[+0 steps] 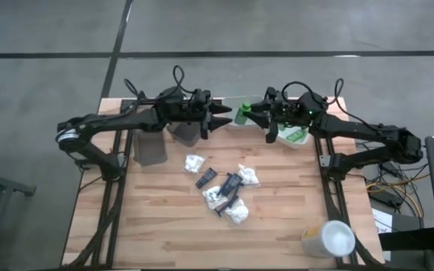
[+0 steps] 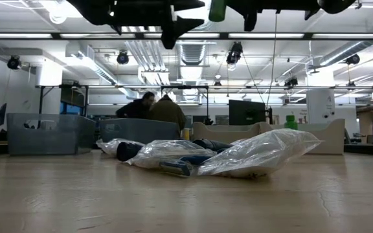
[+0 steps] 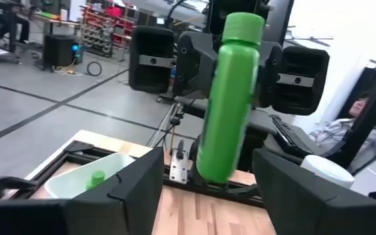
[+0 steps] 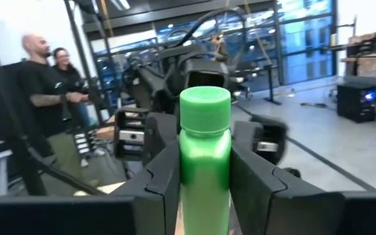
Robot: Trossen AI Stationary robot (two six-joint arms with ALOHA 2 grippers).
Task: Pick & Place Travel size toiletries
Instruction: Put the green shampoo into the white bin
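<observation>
Your two arms are meeting high above the far edge of the wooden worktop (image 1: 277, 233), facing each other. Your right gripper (image 1: 249, 113) is clamping a bright green bottle (image 1: 242, 114) between its fingers (image 4: 165, 179), gripping the body below the cap, with the bottle standing upright in the right wrist view. Your left gripper (image 1: 223, 119) is pointing at that bottle from just beside it, its fingers (image 3: 139, 186) spread wide on either side of the bottle and not touching it.

Below the right arm, a white tray (image 1: 300, 143) is sitting at the far right of the worktop with another green bottle (image 3: 97, 178) lying inside it. Two grey trays (image 1: 151, 148) are resting under the left arm.

In the middle of the worktop, a loose cluster of white crinkly packets (image 1: 194, 162) and dark flat tubes (image 1: 206, 178) is lying untouched. A big white cup (image 1: 330, 239) is standing upright near the front right corner.

People (image 4: 47, 85) are standing in the room behind.
</observation>
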